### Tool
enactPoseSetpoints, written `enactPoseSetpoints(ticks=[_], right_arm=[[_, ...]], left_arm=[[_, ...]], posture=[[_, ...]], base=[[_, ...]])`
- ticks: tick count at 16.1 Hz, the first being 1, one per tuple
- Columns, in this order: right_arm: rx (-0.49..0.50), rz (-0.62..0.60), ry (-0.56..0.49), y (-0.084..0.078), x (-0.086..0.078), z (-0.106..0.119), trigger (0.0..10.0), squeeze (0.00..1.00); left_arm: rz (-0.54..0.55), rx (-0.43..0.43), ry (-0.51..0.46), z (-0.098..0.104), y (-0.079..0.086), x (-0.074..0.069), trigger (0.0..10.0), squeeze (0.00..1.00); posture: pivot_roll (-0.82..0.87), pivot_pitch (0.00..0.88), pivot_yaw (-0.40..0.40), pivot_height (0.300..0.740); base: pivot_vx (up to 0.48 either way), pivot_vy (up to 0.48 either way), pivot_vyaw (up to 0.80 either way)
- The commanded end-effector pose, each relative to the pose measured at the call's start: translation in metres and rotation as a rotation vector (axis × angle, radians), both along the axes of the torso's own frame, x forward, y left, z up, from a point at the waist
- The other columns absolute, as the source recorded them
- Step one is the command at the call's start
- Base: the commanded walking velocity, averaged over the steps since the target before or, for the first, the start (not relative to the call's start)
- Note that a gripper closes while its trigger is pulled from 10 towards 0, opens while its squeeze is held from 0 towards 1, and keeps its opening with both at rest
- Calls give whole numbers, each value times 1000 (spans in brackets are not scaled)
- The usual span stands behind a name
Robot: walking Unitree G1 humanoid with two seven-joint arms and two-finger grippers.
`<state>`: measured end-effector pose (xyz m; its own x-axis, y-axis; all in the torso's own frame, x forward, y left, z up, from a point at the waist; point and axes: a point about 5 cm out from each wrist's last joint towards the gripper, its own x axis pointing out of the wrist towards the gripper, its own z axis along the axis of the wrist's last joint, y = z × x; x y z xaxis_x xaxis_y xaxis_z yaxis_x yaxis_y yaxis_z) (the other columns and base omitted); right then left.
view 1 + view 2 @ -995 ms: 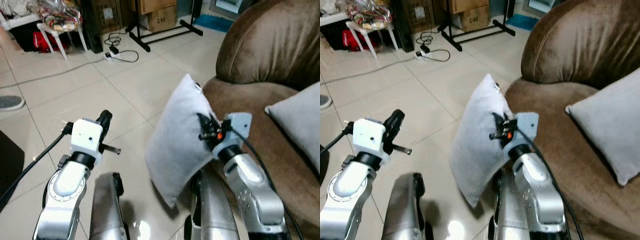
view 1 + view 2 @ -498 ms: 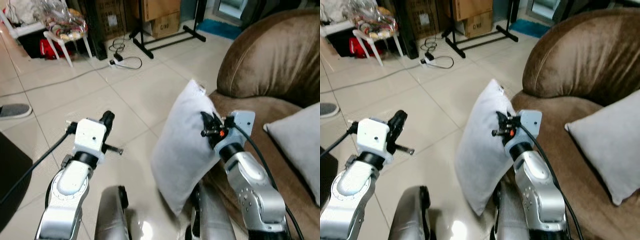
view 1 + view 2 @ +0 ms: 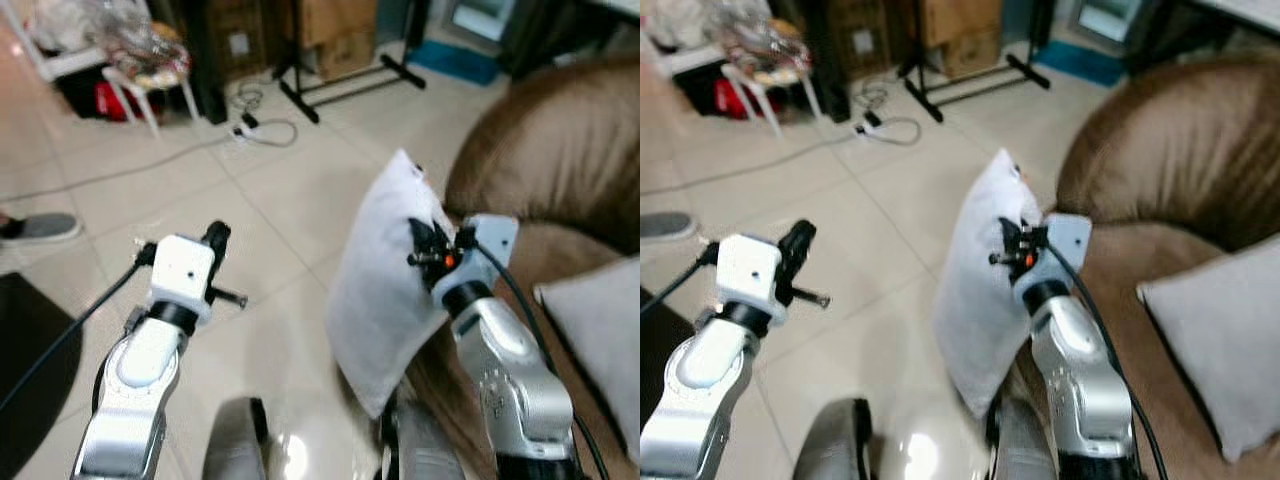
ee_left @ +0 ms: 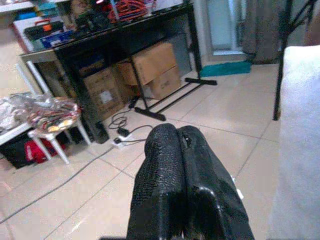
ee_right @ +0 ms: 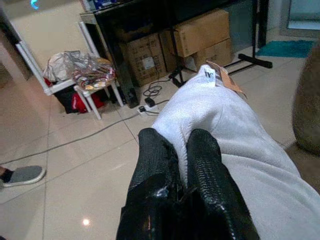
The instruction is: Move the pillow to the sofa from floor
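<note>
Pillow (image 3: 385, 290) pinched in right gripper (image 3: 428, 250) fingers (image 5: 202, 150) (beside brown sofa (image 3: 560, 170)), left gripper (image 4: 182, 150) fingers clenched, empty.

The right gripper (image 3: 420, 243) has carried the white pillow (image 3: 385, 280) higher and farther, toward the brown sofa (image 3: 560, 170). The pillow's lower corner now hangs clear of the floor (image 3: 250, 190), beside the sofa's near edge.
</note>
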<state>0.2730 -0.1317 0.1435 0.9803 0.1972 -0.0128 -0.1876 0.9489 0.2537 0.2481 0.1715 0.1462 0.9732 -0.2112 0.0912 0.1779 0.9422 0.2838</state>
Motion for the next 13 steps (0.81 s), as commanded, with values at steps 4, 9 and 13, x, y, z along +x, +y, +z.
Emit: enactPoseSetpoints(ticks=[4, 9, 13], right_arm=[[31, -1, -73, 2, 2, 18, 10000, 0], [74, -74, -41, -6, 4, 13, 10000, 0], [97, -72, 27, -4, 2, 0, 10000, 0]], left_arm=[[10, 3, 7, -1, 0, 0, 10000, 0], [20, 12, 10, -2, 0, 1, 10000, 0], [20, 11, 8, 0, 0, 4, 10000, 0]], posture=[[22, 20, 15, 725], [25, 20, 21, 740], [27, 23, 31, 740]], base=[[0, 0, 0], [0, 0, 0], [0, 87, 0]])
